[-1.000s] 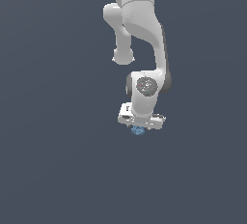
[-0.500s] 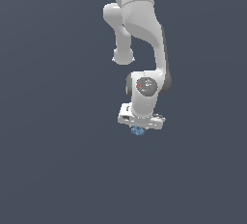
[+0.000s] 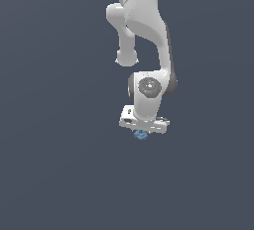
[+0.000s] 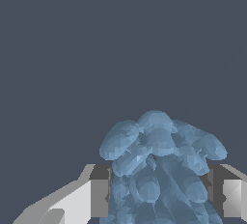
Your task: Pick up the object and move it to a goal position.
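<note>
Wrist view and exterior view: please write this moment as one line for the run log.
arm: Panda | fingers: one on each side of object | object: light-blue lumpy thing, directly beneath gripper | goal marker: none visible

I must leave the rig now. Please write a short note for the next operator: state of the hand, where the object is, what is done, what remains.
Hand: shut on the light-blue object, which sits between the two fingers in the wrist view.
Object: hangs just under the hand in the exterior view; lumpy and much smaller than the hand.
Done: the object is grasped.
Left: carry it to the goal position and release it. No goal marker shows in either view, so confirm the target first.
</note>
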Controlling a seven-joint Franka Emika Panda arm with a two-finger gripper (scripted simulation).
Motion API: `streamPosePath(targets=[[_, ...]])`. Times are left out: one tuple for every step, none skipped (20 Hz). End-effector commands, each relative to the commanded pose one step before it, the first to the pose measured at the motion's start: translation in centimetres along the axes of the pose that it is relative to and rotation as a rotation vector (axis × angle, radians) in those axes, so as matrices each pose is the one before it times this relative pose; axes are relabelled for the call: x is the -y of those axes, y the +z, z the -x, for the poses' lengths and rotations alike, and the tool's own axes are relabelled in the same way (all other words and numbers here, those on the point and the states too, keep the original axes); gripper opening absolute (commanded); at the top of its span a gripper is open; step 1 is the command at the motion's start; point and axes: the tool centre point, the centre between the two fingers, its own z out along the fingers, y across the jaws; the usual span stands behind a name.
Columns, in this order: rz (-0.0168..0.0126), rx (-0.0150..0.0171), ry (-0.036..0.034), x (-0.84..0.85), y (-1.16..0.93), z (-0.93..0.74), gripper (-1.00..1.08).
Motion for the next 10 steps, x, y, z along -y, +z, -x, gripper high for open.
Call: streamPosePath(targets=[[-0.00016, -0.00105, 0.00057, -0.391, -1.057, -0.716, -1.0], [0.0, 0.0, 0.0, -0.181, -0.503, -0.343, -1.0], [0.0, 0.0, 0.0, -0.195, -0.544, -0.372, -1.0], [0.0, 0.0, 0.0, -0.207, -0.579, -0.397, -1.0], [0.0, 0.0, 0.0, -0.217, -0.609, -0.42, -1.0], [0.0, 0.0, 0.0, -0.225, -0.635, -0.44, -1.0], [0.0, 0.0, 0.0, -0.232, -0.656, -0.458, -1.0], [0.0, 0.0, 0.0, -0.237, -0.673, -0.474, -1.0], [0.0, 0.0, 0.0, -0.241, -0.687, -0.487, -1.0], [0.0, 0.0, 0.0, -0.243, -0.696, -0.497, -1.0]])
